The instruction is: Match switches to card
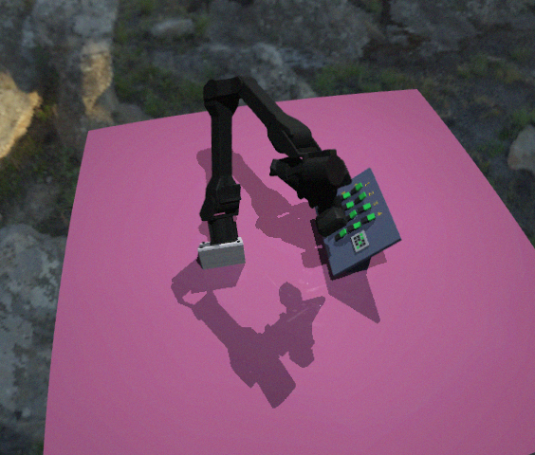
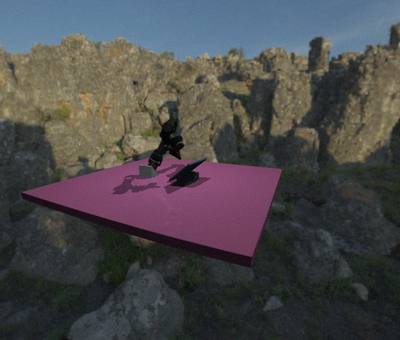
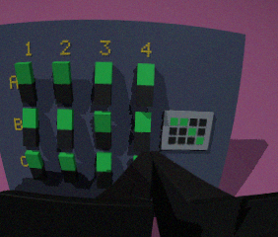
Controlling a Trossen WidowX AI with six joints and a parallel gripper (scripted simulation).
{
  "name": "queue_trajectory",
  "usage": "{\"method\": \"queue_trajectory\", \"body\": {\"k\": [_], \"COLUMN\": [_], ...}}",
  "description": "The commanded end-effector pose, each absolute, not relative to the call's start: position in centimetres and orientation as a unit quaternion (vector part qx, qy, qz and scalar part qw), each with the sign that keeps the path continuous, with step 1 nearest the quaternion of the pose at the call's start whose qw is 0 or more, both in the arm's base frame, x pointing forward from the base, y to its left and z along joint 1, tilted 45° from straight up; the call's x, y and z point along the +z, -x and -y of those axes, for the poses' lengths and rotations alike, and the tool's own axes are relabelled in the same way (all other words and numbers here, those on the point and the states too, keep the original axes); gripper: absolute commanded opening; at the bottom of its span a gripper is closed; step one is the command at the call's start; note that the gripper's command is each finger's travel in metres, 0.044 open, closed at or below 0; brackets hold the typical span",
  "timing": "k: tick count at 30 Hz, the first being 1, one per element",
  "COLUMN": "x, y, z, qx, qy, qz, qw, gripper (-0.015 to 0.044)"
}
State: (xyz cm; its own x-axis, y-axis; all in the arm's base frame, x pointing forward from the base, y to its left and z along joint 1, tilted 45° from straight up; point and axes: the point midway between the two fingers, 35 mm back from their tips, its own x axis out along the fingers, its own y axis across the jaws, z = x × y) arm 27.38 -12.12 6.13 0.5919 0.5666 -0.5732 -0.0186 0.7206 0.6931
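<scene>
Pincer (image 1: 331, 221) (image 2: 179, 158) (image 3: 149, 158) shut, empty. Flipping likely underway; C1 (image 3: 34, 159), C2 (image 3: 67, 162) seem green-up against card (image 1: 354, 243) (image 3: 164, 132): press green ends.

The bench (image 1: 159, 391) (image 2: 193, 212) is pink (a loud pink, frankly). The panel (image 1: 385, 229) (image 2: 193, 166) (image 3: 198, 59) is slate blue, its numerals (image 3: 105, 48) and letters (image 3: 18, 123) yellow. Its switches (image 1: 365, 207) (image 3: 104, 81) pair green with near-black. A pale grey card (image 1: 359, 241) (image 3: 165, 143) carries green and dark squares: green, green, dark, dark across its far row. The hand (image 1: 330, 220) (image 2: 179, 157) (image 3: 149, 158) is black.
</scene>
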Motion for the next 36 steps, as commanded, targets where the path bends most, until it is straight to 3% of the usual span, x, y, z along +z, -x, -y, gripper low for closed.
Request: {"method": "queue_trajectory", "body": {"k": [1,10,36], "x": [7.9,11.5,9.0], "y": [-26.8,-23.9,-26.7], "z": [10.4,3.7,0.8], "qx": [0.178,0.180,0.185], "qy": [-0.330,-0.333,-0.331], "qz": [-0.415,-0.415,-0.424], "qw": [0.829,0.827,0.823], "gripper": [0.0000,0.0000,0.0000]}}
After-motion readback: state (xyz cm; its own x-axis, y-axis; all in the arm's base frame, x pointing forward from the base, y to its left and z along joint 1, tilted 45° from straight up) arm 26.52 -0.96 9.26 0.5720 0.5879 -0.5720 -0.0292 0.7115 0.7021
